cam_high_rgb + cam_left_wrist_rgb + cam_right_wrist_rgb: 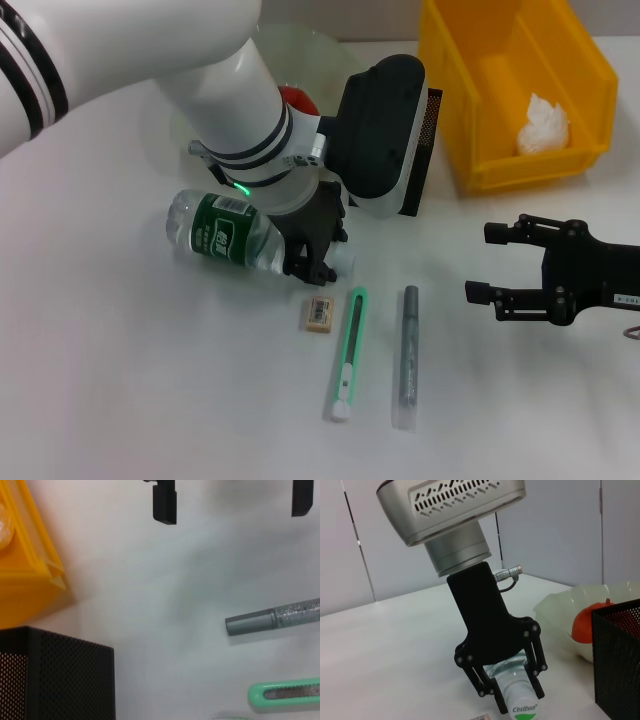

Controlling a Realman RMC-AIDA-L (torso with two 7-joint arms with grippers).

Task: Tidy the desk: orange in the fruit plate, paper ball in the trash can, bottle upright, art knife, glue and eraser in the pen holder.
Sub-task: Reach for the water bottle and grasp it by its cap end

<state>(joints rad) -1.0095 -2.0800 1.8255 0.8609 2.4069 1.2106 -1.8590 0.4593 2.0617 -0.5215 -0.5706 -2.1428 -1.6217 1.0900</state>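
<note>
Head view shows the orange (296, 98) already lying in the fruit plate (310, 48) and the paper ball (543, 125) inside the trash can (470, 90), so those two jobs look done. The bottle (222, 233) lies on its side on the surface (120, 380), just in front of the plate. The left claw (318, 262) is down over its neck, fingers closing around it right behind the white cap, which suggests the uprighting step is under way. Not yet stowed are the eraser (318, 312), the art knife (347, 354) and the glue (407, 355), lying side by side near the bottle's cap, while the pen holder (428, 140) stands between plate and trash can. The right claw (490, 263) hovers spread and empty in front of the trash can.
</note>
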